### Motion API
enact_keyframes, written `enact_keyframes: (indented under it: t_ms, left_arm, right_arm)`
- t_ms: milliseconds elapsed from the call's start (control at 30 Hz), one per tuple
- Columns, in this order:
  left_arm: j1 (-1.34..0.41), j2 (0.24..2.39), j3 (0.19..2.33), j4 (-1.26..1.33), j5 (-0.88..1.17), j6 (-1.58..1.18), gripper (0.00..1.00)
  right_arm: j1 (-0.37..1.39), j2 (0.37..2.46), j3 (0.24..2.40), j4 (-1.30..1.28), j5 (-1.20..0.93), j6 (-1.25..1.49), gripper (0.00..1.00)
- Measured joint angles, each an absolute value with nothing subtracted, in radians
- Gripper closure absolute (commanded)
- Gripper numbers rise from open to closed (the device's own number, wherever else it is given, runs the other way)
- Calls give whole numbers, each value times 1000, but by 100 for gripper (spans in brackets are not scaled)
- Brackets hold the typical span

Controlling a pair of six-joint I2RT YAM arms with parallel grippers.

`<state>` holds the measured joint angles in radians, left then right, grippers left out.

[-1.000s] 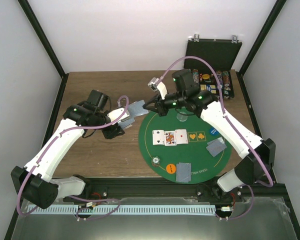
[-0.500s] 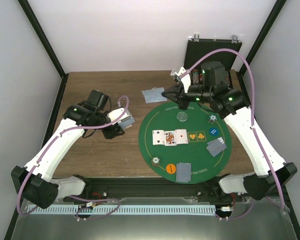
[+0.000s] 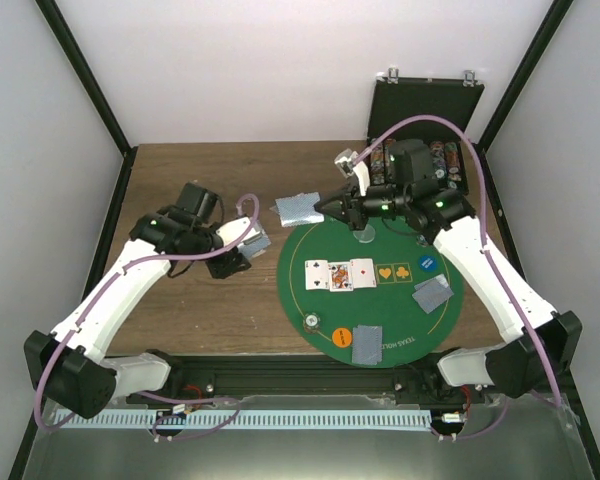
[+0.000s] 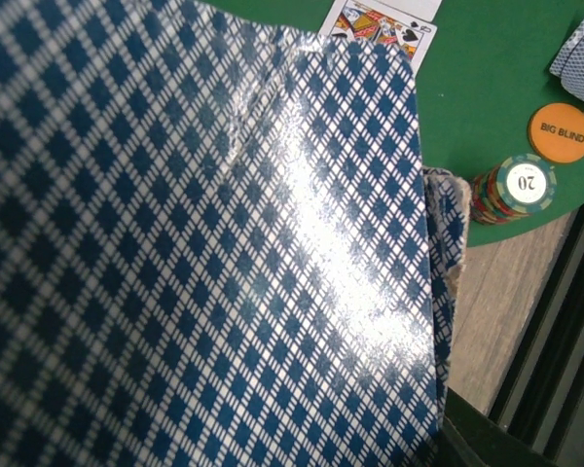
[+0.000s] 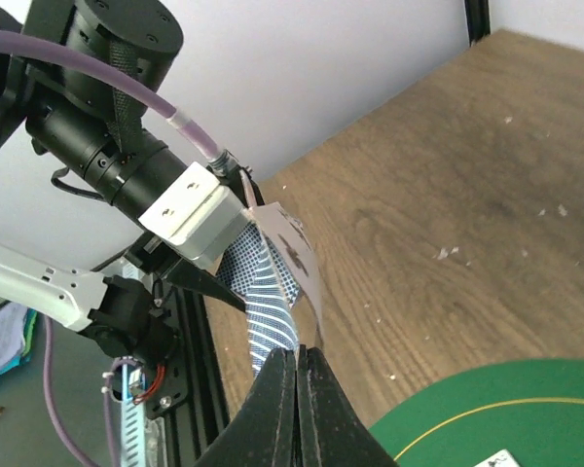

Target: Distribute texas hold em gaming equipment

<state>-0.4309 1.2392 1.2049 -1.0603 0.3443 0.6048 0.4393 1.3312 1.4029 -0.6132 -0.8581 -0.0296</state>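
My right gripper [image 3: 323, 205] is shut on two playing cards [image 3: 298, 208], held in the air over the wood just beyond the green mat's [image 3: 390, 310] far left rim. In the right wrist view one card shows its blue back [image 5: 270, 309] and the other its white face [image 5: 294, 255], both pinched at the fingertips [image 5: 299, 350]. My left gripper [image 3: 248, 248] holds the deck [image 3: 255, 241] left of the mat. The deck's blue-diamond back [image 4: 195, 243] fills the left wrist view and hides the fingers. Face-up cards [image 3: 340, 274] lie mid-mat.
On the mat lie two face-down card pairs [image 3: 432, 293] [image 3: 367, 343], an orange disc [image 3: 342, 336], a blue disc [image 3: 427, 263], a grey disc [image 3: 363, 233] and a chip stack [image 3: 310, 321]. The open black chip case [image 3: 425, 140] stands at the back right.
My right gripper drew the cards away from the deck, swung them up and to the right, then came back down and left a little. The left arm has stayed still.
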Motion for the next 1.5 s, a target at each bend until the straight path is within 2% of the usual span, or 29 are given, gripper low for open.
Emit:
enact_keyframes:
  t_ms: [200,433,600,733,967,1067,1200,1500]
  left_arm:
    - [-430,1231,1057,-950,340,629,53]
    - [-430,1266,831,-784,344,687,55]
    - [-431,1379,780,-671,344,719,55]
    - [-432,1468,757,-575,336,738,52]
    - [-461,1527,724,-463,308,760,38]
    - [-473,1527,716,-431,300,768,18]
    - [-477,1522,716,-434,298,771,1]
    - [-477,1372,802,-598,354,768,1]
  right_arm:
    - [439,1331,1285,-494,-875,147,99]
    - [439,1332,1260,-459,-827,208,99]
    - [439,1333,1237,-466,-789,212,99]
    - [439,1334,1231,-467,-760,211,99]
    - [439,1334,1229,-487,-724,210,99]
    - [439,1334,1228,-493,-714,208,99]
    - [439,1334,1228,-497,-708,202,99]
    - [439,1334,1232,-527,-705,186,99]
